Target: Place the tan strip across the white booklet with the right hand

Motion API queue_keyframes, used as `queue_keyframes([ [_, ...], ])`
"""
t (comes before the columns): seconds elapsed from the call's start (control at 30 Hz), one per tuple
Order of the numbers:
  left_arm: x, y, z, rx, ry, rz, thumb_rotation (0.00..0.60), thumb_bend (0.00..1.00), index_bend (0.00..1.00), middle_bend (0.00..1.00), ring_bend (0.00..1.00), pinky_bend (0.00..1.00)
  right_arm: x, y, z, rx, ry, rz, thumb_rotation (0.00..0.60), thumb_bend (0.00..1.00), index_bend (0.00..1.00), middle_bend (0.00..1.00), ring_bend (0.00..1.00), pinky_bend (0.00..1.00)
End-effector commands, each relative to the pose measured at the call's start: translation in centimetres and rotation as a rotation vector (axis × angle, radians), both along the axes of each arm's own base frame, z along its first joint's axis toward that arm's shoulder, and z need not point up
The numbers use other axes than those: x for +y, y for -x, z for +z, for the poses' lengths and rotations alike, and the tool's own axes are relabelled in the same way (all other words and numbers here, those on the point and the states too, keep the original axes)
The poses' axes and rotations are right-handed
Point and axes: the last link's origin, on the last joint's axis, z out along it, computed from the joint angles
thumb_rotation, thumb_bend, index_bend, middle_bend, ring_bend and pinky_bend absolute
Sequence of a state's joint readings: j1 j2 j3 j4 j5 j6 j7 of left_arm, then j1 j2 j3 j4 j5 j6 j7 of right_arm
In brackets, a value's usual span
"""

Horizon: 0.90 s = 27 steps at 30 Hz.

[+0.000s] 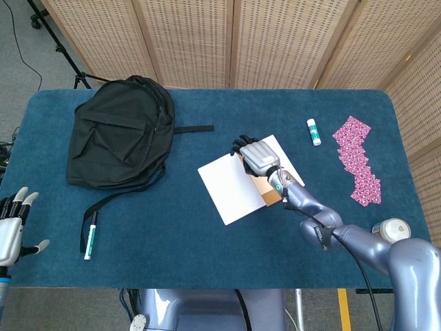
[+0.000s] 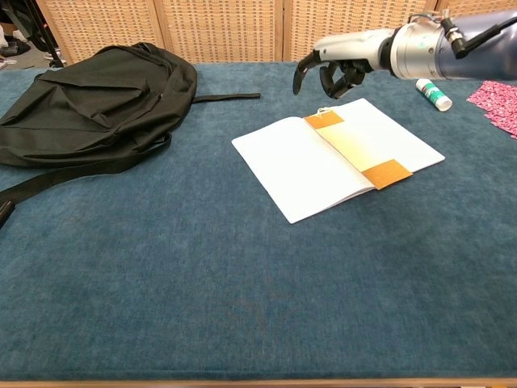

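The white booklet (image 2: 300, 167) lies open at mid-table. The tan strip (image 2: 355, 147) runs flat across its right page, both darker ends showing at the page edges. My right hand (image 2: 338, 66) hovers above the booklet's far corner, clear of the strip, fingers loosely bent and holding nothing. In the head view the right hand (image 1: 256, 157) covers the far part of the tan strip (image 1: 267, 191) on the white booklet (image 1: 231, 187). My left hand (image 1: 11, 231) is off the table's near left corner, fingers spread, empty.
A black backpack (image 1: 118, 131) fills the far left, its strap trailing toward a marker pen (image 1: 89, 234). A glue stick (image 1: 313, 131) and a pink patterned strip (image 1: 358, 160) lie to the right. A round lidded container (image 1: 391, 229) sits at the near right edge.
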<state>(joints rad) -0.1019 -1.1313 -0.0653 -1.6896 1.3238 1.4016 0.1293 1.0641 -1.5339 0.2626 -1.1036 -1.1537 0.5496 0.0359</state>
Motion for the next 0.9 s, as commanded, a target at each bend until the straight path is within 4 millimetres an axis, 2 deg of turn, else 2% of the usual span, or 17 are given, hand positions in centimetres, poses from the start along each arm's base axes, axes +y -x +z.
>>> queue_keyframes([
  [0.03,-0.1,0.0,0.2,-0.005,-0.004,-0.003,0.600,0.00,0.00,0.00,0.00,0.00,0.7,-0.7,3.5,-0.114,0.088,0.031,0.600,1.00,0.29,0.25,0.04,0.17],
  [0.1,-0.2,0.0,0.5,-0.009,-0.014,-0.006,0.600,0.00,0.00,0.00,0.00,0.00,1.6,-0.2,5.2,-0.169,0.141,0.051,0.600,1.00,0.29,0.23,0.04,0.17],
  [0.13,-0.3,0.0,0.6,-0.010,-0.016,-0.007,0.600,0.00,0.00,0.00,0.00,0.00,1.9,0.0,5.6,-0.179,0.152,0.057,0.600,0.96,0.28,0.21,0.03,0.17],
  [0.17,-0.3,0.0,0.6,-0.011,-0.019,-0.008,0.600,0.00,0.00,0.00,0.00,0.00,2.1,0.3,6.0,-0.188,0.166,0.061,0.600,0.82,0.24,0.18,0.02,0.15],
  [0.27,-0.5,0.0,1.0,-0.019,-0.032,-0.014,0.600,0.00,0.00,0.00,0.00,0.00,3.7,2.3,8.5,-0.197,0.235,0.072,0.600,0.25,0.07,0.04,0.00,0.04],
  [0.3,-0.6,0.0,1.1,-0.021,-0.035,-0.017,0.600,0.00,0.00,0.00,0.00,0.00,4.2,3.0,9.3,-0.196,0.260,0.076,0.600,0.10,0.03,0.01,0.00,0.01],
  [0.37,-0.7,0.0,1.3,-0.023,-0.041,-0.022,0.600,0.00,0.00,0.00,0.00,0.00,5.3,4.1,10.6,-0.197,0.305,0.084,0.600,0.01,0.00,0.00,0.00,0.00],
  [0.43,-0.8,-0.1,1.4,-0.025,-0.044,-0.028,0.600,0.00,0.00,0.00,0.00,0.00,6.6,5.3,11.8,-0.194,0.352,0.084,0.600,0.00,0.00,0.00,0.00,0.00],
  [0.53,-1.1,-0.3,1.6,-0.029,-0.047,-0.042,0.600,0.00,0.00,0.00,0.00,0.00,9.5,8.2,13.8,-0.176,0.441,0.063,0.600,0.00,0.00,0.00,0.00,0.00],
  [0.6,-1.4,-0.5,1.7,-0.031,-0.052,-0.058,0.600,0.00,0.00,0.00,0.00,0.00,13.1,11.8,15.0,-0.132,0.506,0.010,0.600,0.00,0.00,0.00,0.00,0.00],
  [0.77,-1.9,-0.7,1.9,-0.031,-0.059,-0.075,0.600,0.00,0.00,0.00,0.00,0.00,18.4,16.0,15.6,-0.119,0.554,-0.079,0.600,0.00,0.00,0.00,0.00,0.00],
  [0.9,-2.1,-0.8,2.0,-0.028,-0.064,-0.086,0.600,0.00,0.00,0.00,0.00,0.00,21.3,18.1,15.7,-0.111,0.598,-0.117,0.600,0.00,0.00,0.00,0.00,0.00],
])
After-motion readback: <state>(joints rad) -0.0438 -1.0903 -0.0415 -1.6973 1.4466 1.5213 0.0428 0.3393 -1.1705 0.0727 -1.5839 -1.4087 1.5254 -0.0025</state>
